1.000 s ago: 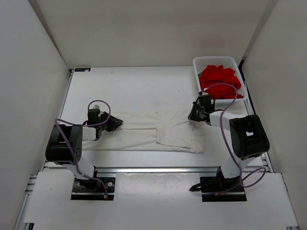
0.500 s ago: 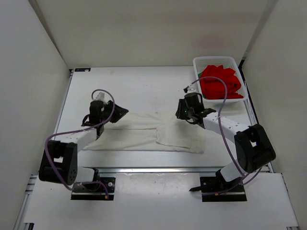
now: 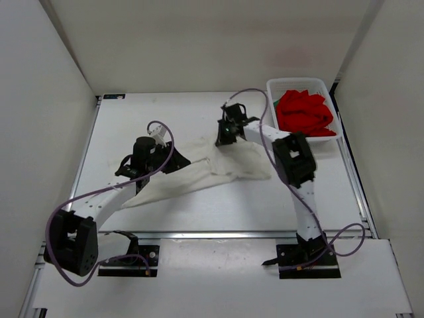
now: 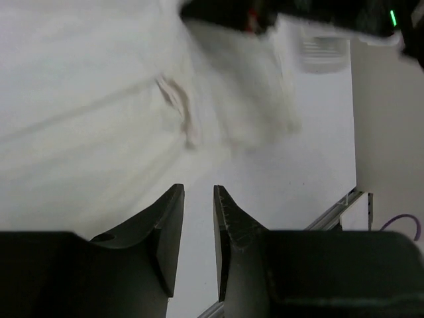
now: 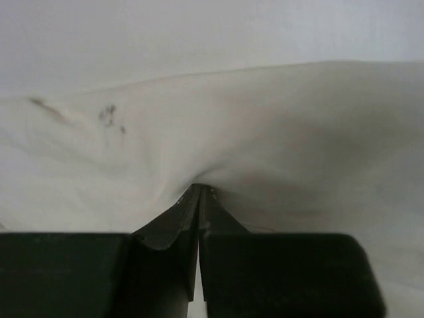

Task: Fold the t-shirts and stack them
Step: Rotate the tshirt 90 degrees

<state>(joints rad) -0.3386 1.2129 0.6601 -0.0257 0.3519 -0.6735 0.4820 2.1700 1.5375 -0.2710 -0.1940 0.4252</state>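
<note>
The white t-shirt (image 3: 199, 175) lies rumpled across the middle of the table, with its right part pulled up toward the back. My right gripper (image 3: 224, 140) is at the shirt's far edge, shut on a pinch of the white cloth (image 5: 265, 119); in the right wrist view its tips (image 5: 200, 187) meet in a fold. My left gripper (image 3: 182, 160) hovers over the shirt's left half. In the left wrist view its jaws (image 4: 197, 189) stand a little apart with only table between them, and the white t-shirt (image 4: 99, 99) lies ahead. The red t-shirt (image 3: 303, 111) is heaped in the basket.
The white mesh basket (image 3: 295, 82) stands at the back right corner, close to the right arm. White walls enclose the table on the left, back and right. A metal rail (image 3: 218, 233) runs along the near edge, in front of both arm bases.
My right gripper has swung from the shirt's right end toward the back and left, dragging that end along and bunching the cloth. The left arm has stretched forward and to the right over the shirt.
</note>
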